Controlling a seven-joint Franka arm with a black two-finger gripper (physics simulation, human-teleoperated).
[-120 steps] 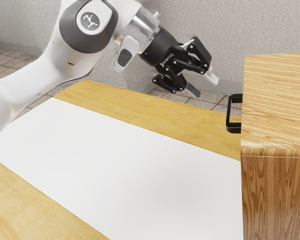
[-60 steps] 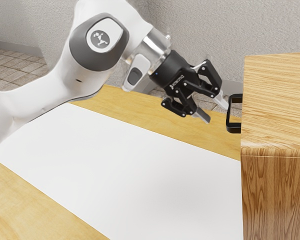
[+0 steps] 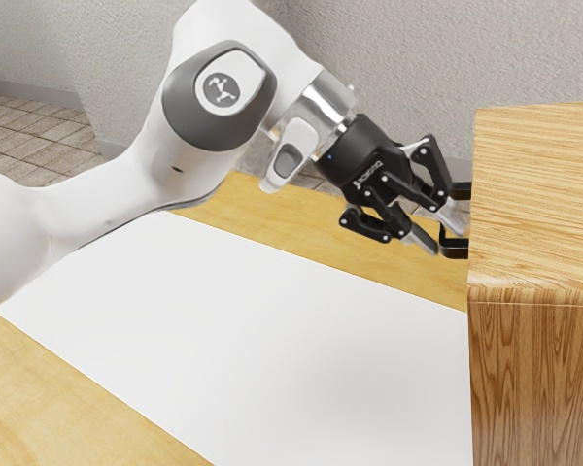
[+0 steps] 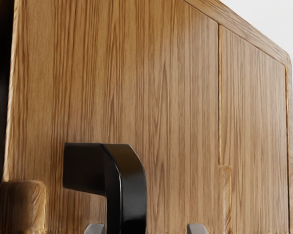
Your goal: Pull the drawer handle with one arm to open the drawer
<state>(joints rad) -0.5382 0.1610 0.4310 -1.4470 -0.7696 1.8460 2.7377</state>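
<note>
A wooden cabinet (image 3: 536,204) stands at the exterior view's right. Its black loop handle (image 3: 454,250) sticks out of the face turned toward the arm. My black gripper (image 3: 448,218) is open and right at the handle, one finger on each side of its bar, pointing at the cabinet face. In the wrist view the handle (image 4: 123,185) curves up close in front of the wood-grain drawer front (image 4: 176,97). It lies between my two fingertips (image 4: 95,228), nearer to one of them. The front panels look flush.
A white mat (image 3: 233,330) covers most of the wooden table (image 3: 291,218). Grey wall and tiled floor lie behind. My white arm (image 3: 126,194) crosses from the exterior view's left, above the table's far edge.
My gripper has travelled toward the exterior view's right and downward, from well short of the cabinet to the handle. Its fingers stayed open. The cabinet has not moved.
</note>
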